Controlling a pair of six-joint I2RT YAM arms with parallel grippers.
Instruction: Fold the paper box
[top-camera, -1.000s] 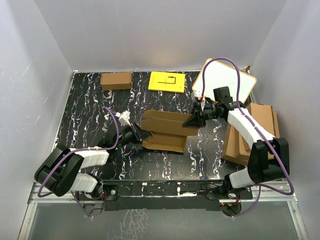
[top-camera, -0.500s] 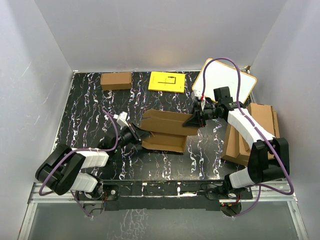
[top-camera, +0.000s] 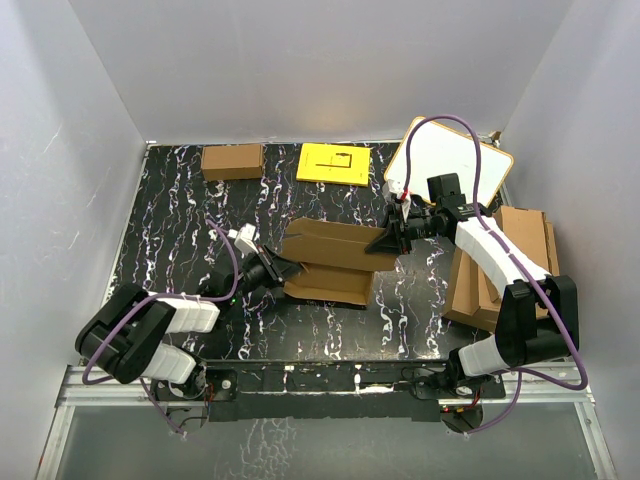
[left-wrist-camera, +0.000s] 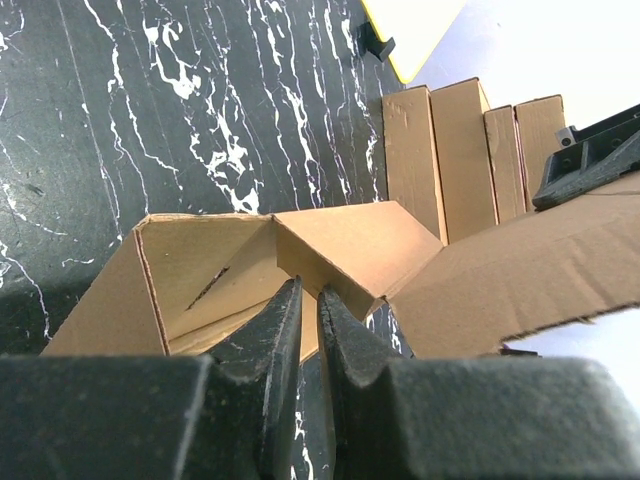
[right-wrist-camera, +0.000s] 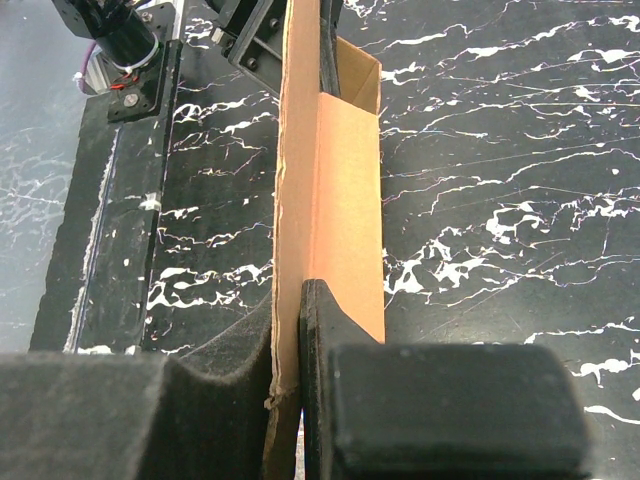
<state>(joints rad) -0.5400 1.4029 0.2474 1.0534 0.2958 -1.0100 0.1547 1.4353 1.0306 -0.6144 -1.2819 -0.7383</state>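
Note:
The paper box (top-camera: 330, 255) lies partly formed in the middle of the table, brown and open, with flaps standing out. My right gripper (top-camera: 388, 240) is shut on the right end of its long raised panel; in the right wrist view the cardboard panel (right-wrist-camera: 345, 170) runs straight down between the fingers (right-wrist-camera: 290, 300). My left gripper (top-camera: 284, 270) is at the box's left end. Its jaws are shut to a thin slit, with nothing in the slit. The tips (left-wrist-camera: 309, 290) rest against the lower edge of an end flap (left-wrist-camera: 350, 240) that is folded inward.
A smaller brown carton (top-camera: 232, 161) and a yellow sheet (top-camera: 333, 163) lie at the back. A white board (top-camera: 450, 165) leans at the back right. A pile of larger cardboard sheets (top-camera: 505, 265) fills the right edge, beside my right arm.
My left gripper has stayed at the box's left end flap. The right gripper and the panel it holds have not moved.

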